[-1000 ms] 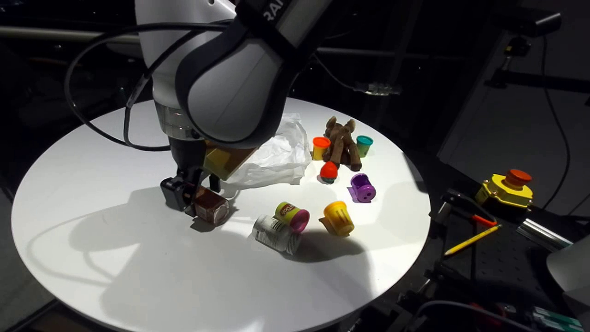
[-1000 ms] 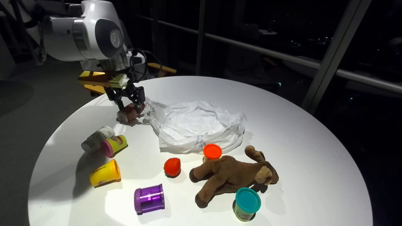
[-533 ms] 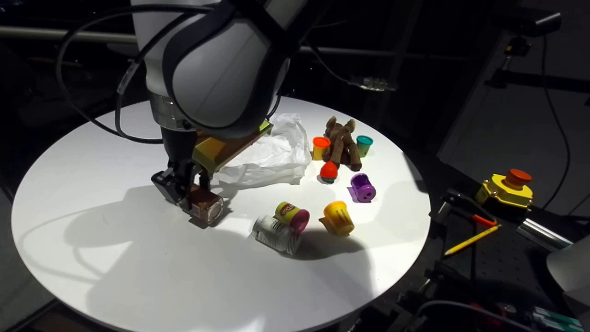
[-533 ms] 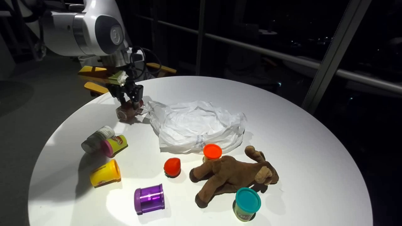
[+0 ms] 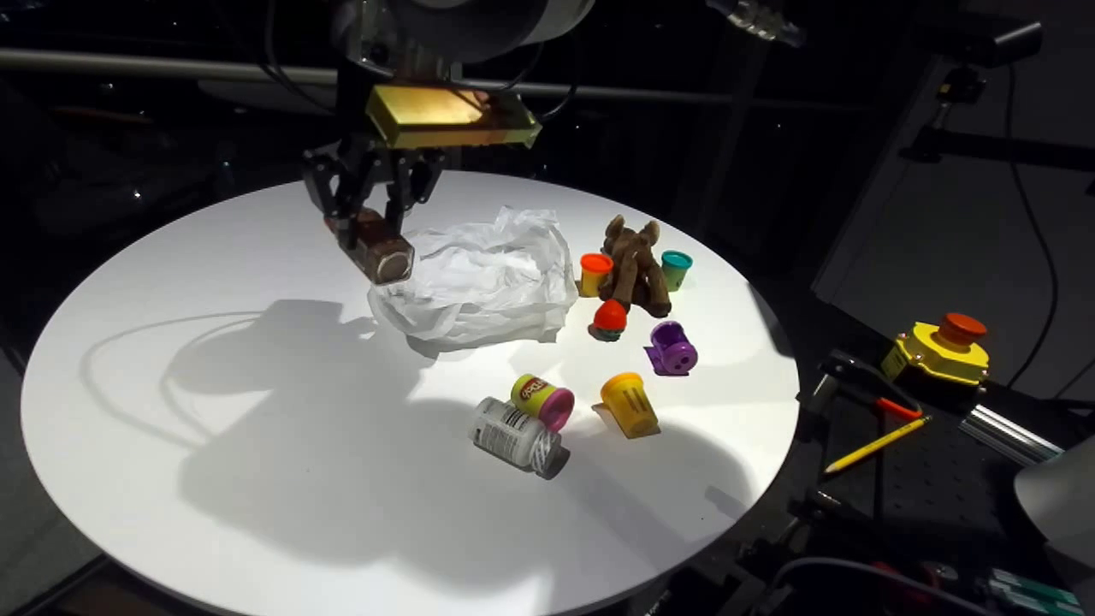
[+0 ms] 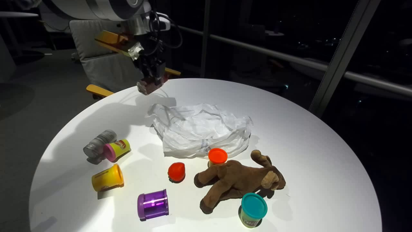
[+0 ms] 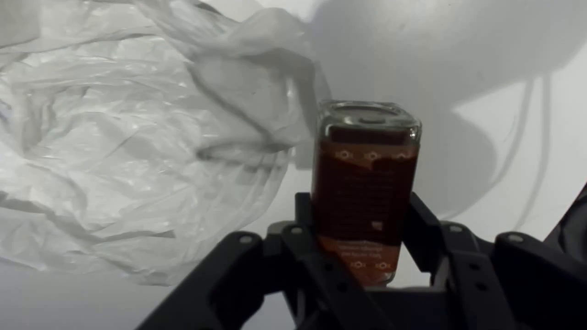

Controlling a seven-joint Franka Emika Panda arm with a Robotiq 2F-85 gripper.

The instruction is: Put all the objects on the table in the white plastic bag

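Bag (image 6: 186, 142) on white table (image 6: 299, 135), dark room (image 6: 257, 19)

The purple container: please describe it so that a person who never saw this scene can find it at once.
In an exterior view, on the round white table, find the brown stuffed animal. The purple container lies on its side, left of that animal and nearer this camera than the red toy. Unlike the yellow tub nearby, it is shiny and purple from end to end.

White rounded arm (image 6: 91, 9), black cables (image 6: 181, 38), jointed black tool (image 7: 360, 215)
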